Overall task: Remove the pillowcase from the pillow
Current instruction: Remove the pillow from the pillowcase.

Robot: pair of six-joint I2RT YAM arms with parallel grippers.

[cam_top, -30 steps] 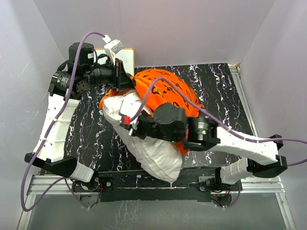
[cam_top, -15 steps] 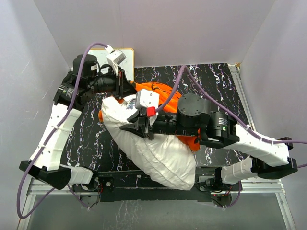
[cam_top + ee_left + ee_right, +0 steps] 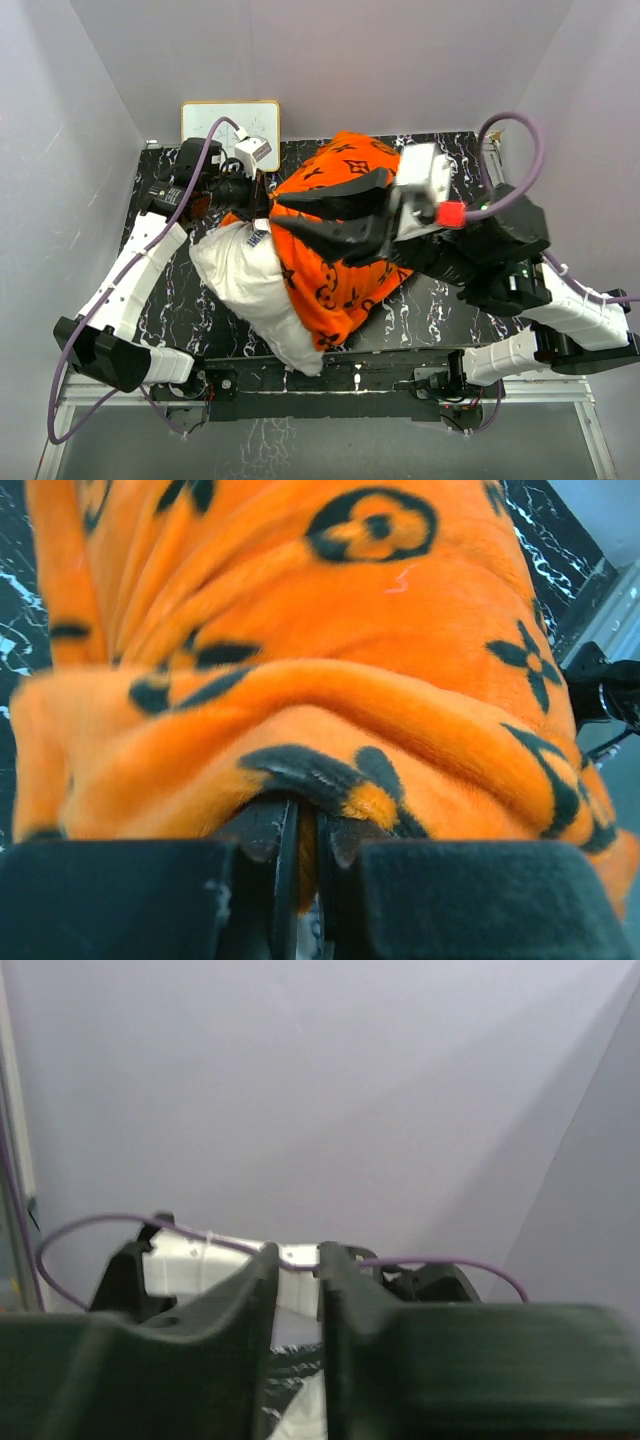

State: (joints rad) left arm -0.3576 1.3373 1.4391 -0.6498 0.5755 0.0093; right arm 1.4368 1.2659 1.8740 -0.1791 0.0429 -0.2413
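Observation:
The orange pillowcase (image 3: pixel 345 265) with dark brown motifs lies diagonally across the middle of the table. The white pillow (image 3: pixel 240 285) sticks out from under it at the lower left. My left gripper (image 3: pixel 262 193) is at the pillowcase's far-left edge and is shut on a fold of it. In the left wrist view the orange fabric (image 3: pixel 330 660) fills the frame and is pinched between the fingers of that gripper (image 3: pixel 305 825). My right gripper (image 3: pixel 292 213) is raised high above the pillowcase, slightly open and empty. In the right wrist view this gripper (image 3: pixel 297 1255) points at the wall and the left arm.
A small framed whiteboard (image 3: pixel 230 120) leans at the back left corner. The black marbled table (image 3: pixel 455 165) is enclosed by pale walls on three sides. A metal rail (image 3: pixel 300 385) runs along the near edge by the arm bases.
My right gripper has let go, lifted off the pillow and swung up and right. The pillowcase now lies spread over more of the pillow. My left gripper keeps its hold.

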